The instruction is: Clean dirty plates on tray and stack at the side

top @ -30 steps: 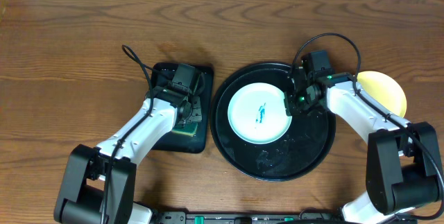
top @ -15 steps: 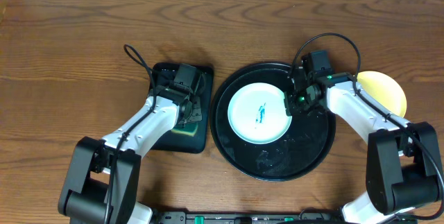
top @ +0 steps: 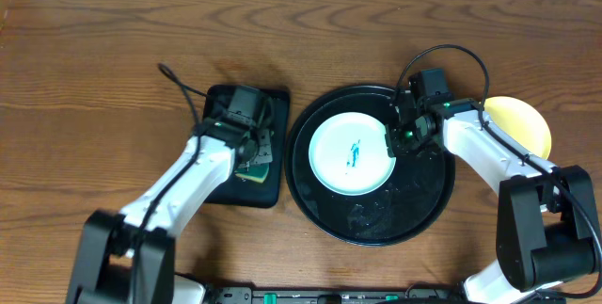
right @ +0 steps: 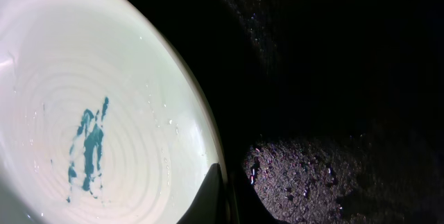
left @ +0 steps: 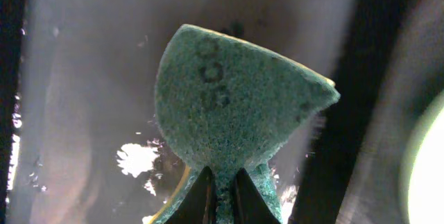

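Observation:
A pale mint plate with a teal smudge at its centre lies on the round black tray. My right gripper is shut on the plate's right rim. In the right wrist view one finger lies over the plate and the gripper pinches its edge above the wet tray. A yellow plate sits on the table to the right of the tray. My left gripper is shut on a green sponge. The sponge bulges past the gripper in the left wrist view.
A small rectangular black tray lies left of the round tray, under the left gripper and sponge. Water drops glisten on the round tray's front part. Bare wooden table stretches to the left and back.
My left gripper has closed on the sponge over the rectangular tray, and its arm has shifted slightly. The right arm and the plate have not moved.

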Action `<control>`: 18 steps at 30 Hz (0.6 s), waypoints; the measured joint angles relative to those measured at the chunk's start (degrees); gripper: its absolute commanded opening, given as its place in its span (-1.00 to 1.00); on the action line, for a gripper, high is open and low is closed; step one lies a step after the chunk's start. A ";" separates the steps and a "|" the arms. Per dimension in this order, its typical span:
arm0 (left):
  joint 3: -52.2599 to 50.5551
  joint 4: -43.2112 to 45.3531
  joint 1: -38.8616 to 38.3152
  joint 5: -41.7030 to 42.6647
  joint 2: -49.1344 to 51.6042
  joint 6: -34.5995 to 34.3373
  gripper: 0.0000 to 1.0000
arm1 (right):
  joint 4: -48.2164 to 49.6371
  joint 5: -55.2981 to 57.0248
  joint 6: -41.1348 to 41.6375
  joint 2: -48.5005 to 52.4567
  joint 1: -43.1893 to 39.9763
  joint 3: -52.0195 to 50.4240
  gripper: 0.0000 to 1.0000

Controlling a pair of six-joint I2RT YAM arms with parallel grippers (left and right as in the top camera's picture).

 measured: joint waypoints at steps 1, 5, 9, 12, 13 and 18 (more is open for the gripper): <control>0.00 -0.07 0.20 0.48 -0.55 0.13 -0.85 | 0.00 0.00 0.00 0.00 0.00 0.00 -0.97; 0.00 -1.36 2.32 3.13 -5.68 0.76 -0.86 | 0.00 0.00 -0.07 0.00 0.00 0.00 -0.98; 0.00 -2.43 2.95 4.00 -6.51 1.25 -0.85 | 0.00 0.00 -0.39 0.00 0.00 0.00 -0.98; -0.02 -2.45 2.95 4.39 -6.49 1.29 -0.85 | 0.00 0.00 -0.44 0.00 0.00 0.00 -0.97; -0.07 -2.43 2.95 4.42 -6.45 1.31 -0.86 | 0.00 0.00 -0.46 0.00 0.00 0.00 -0.97; -0.87 -2.36 2.95 4.42 -4.52 1.42 -0.85 | 0.00 0.00 -0.46 0.00 0.00 0.00 -0.98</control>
